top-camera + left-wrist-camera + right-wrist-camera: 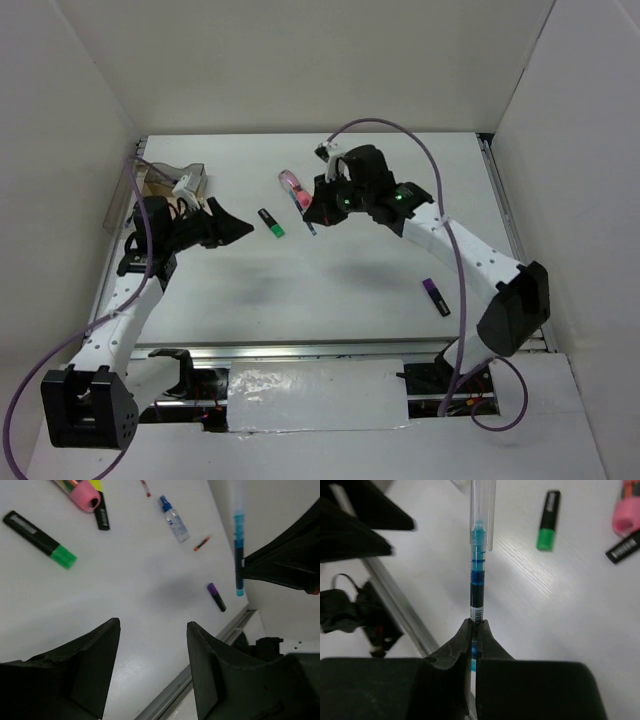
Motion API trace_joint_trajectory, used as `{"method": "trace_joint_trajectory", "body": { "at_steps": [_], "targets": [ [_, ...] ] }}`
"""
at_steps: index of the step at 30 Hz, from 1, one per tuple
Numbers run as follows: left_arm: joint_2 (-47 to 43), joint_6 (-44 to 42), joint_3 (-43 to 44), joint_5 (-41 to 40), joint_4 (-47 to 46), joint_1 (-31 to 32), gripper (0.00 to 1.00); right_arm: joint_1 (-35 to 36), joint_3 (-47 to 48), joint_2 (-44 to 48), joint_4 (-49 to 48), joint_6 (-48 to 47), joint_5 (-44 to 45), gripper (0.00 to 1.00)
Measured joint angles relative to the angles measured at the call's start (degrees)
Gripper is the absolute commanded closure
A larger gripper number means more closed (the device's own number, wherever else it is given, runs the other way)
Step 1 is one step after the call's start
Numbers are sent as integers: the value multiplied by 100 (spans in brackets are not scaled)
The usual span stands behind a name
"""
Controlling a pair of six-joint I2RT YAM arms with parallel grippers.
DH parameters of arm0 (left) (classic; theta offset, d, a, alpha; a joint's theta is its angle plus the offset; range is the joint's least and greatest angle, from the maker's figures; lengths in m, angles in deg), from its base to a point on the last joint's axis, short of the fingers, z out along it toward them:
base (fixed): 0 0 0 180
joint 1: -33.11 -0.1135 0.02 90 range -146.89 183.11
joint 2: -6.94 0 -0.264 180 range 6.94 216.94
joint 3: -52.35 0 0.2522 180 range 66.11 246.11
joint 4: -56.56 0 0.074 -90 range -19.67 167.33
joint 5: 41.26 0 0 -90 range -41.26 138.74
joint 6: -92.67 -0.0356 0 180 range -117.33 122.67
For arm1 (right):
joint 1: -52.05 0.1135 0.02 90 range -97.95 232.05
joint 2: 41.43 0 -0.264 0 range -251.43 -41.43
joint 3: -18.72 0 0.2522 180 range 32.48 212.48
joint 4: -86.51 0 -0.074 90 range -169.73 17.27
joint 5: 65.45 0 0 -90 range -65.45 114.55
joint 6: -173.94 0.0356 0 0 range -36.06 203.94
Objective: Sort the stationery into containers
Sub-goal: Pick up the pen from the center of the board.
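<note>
My right gripper (475, 625) is shut on a thin blue pen (477, 570), lifted off the table; from above, that gripper (320, 212) holds the pen (311, 227) beside the pink tube (290, 183). My left gripper (153, 630) stands open and empty; in the top view it (238, 228) sits left of the green-ended highlighter (271, 223). The clear container (165, 185) with a tan bottom stands behind it at the far left. The left wrist view also shows a yellow-ended highlighter (101, 512), a blue-capped bottle (174, 518), a red pen (202, 543) and a purple-ended highlighter (216, 596).
White walls enclose the table on three sides. A metal rail (300, 350) runs along the near edge. The purple-ended highlighter (436, 297) lies alone at the right, near the right arm's base (515, 305).
</note>
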Motion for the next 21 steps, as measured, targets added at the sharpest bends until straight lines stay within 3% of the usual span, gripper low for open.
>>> {"method": "trace_joint_trajectory", "body": {
  "at_steps": [4, 13, 21],
  "targets": [
    [15, 787, -225, 55, -872, 396, 35, -74, 0, 431, -354, 361, -669, 100],
    [363, 2232, -367, -74, -2933, 1130, 39, -179, -234, 120, -481, 988, -1718, 100],
    [688, 2660, -474, -184, -3381, 1250, 44, -240, -431, 120, -809, 1261, -2039, 100]
  ]
}}
